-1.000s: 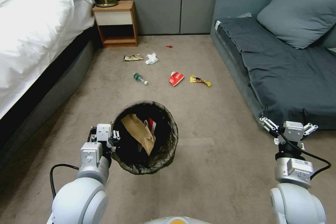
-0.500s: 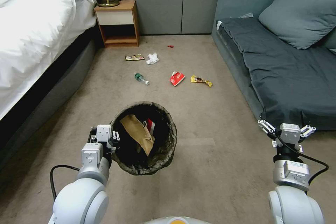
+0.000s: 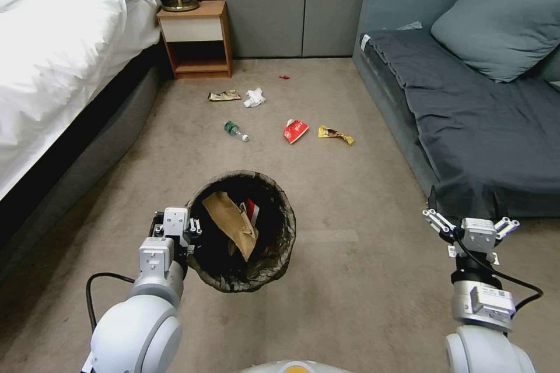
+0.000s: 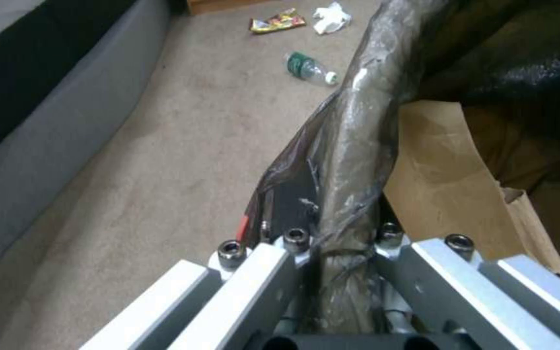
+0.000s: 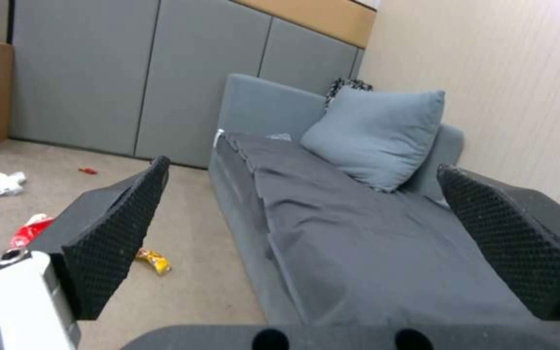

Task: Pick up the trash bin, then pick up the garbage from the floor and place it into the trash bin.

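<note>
Ahead of us on the carpet (image 3: 350, 210), the garbage (image 3: 294, 130) lies well beyond our wide-open right gripper (image 3: 470, 222); our left gripper (image 3: 177, 227) clamps the trash bin (image 3: 242, 230) rim, which seems lifted.

The room is evenly lit; the bed (image 3: 52, 41) is blown out white, and both wrist views are rendered pretty soft.

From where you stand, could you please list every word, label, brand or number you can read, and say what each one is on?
No text can be read here.
Red-and-white packet: print too small.
Yellow wrapper: print too small.
Shiny snack wrapper: colourful print, blurred.
Green bottle: label unreadable.
Right arm sticker: too small.
</note>
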